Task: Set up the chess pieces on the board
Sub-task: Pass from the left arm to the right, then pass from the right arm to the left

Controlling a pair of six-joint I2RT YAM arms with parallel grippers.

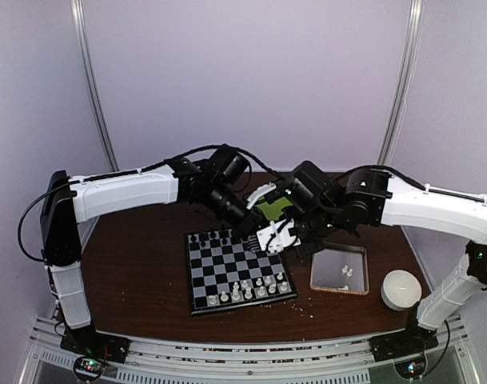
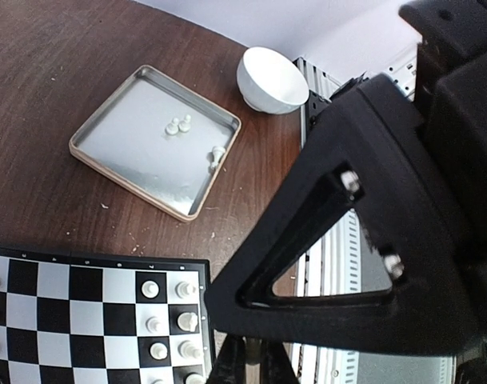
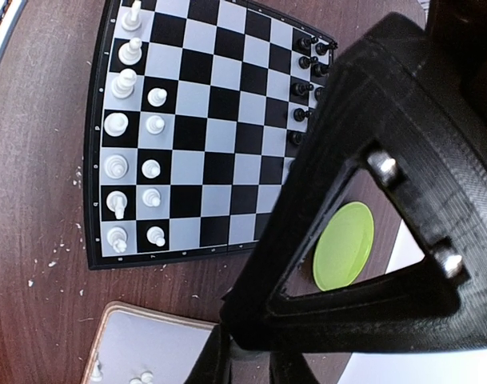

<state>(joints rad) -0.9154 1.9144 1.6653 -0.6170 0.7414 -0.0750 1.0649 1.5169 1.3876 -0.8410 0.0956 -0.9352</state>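
As both hang near the board [image 1: 227,272], left hand [image 2: 249,362] closed, right hand [image 3: 247,364] unclear

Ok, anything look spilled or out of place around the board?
Small white specks are scattered on the table beside the board and tray, like crumbs. One chess piece in the tray looks tipped near its wall.

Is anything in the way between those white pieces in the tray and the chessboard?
Nothing visible does. The white pieces lie in the tray, and only a strip of table separates it from the board. The tray's low rim is all they must clear.
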